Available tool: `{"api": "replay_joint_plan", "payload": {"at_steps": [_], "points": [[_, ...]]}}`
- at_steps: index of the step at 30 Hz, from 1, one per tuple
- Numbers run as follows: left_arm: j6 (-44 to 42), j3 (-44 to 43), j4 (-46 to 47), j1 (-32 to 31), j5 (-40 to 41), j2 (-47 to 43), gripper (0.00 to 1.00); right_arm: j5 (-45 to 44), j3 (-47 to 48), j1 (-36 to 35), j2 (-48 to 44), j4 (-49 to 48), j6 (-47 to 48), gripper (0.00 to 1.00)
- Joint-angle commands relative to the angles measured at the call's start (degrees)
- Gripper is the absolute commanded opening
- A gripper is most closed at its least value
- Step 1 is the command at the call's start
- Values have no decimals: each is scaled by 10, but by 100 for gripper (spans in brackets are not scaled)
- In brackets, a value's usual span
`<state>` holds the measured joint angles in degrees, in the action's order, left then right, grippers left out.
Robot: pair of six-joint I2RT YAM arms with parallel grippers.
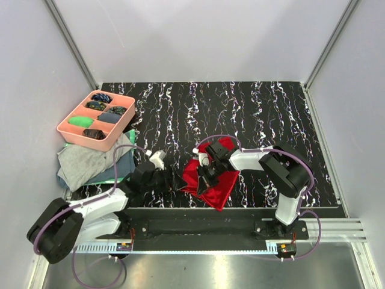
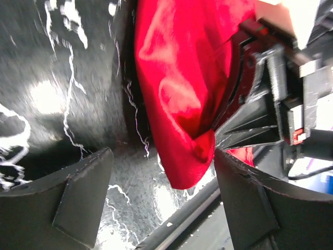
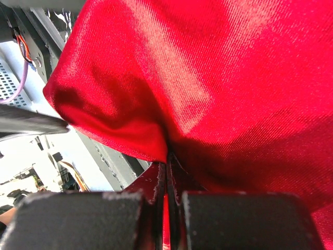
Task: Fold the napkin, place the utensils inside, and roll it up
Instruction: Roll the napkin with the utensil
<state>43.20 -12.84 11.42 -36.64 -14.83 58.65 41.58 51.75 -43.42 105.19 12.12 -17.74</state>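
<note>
The bright red napkin lies bunched on the black marbled table near its front edge. My right gripper is shut on a fold of it; the cloth fills the right wrist view, pinched between the closed jaws. My left gripper sits just left of the napkin, open. In the left wrist view a hanging corner of the napkin drops between the spread fingers, closer to the right finger and not touching either. The right gripper shows behind the cloth. The utensils are out of view.
A pink compartment tray holding small items stands at the back left. A pile of grey, green and blue cloths lies in front of it. The table's front edge rail runs just below the napkin. Walls enclose three sides.
</note>
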Motion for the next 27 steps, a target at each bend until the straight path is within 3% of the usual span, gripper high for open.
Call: {"api": "replay_joint_plan", "payload": {"at_steps": [1,6,18,21,24,25,27], "points": [[86,31,129,-3,-42,42,78,-10,4,2,13,-3,18,0],[96,22,153,-6,-56,93,68,-27,4,3,8,1,24,0],[136,5,158,-9,-52,146,20,-88,13,2,-53,24,22,0],[147,1,157,-9,-54,153,10,-120,16,-7,-80,33,19,7],[160,-4,154,-9,-59,159,0,-159,17,-31,-109,38,16,22],[163,-6,153,-9,-60,158,0,-170,16,-37,-124,37,12,34],[171,-7,149,-9,-60,157,0,-212,16,-65,-138,39,11,47]]}}
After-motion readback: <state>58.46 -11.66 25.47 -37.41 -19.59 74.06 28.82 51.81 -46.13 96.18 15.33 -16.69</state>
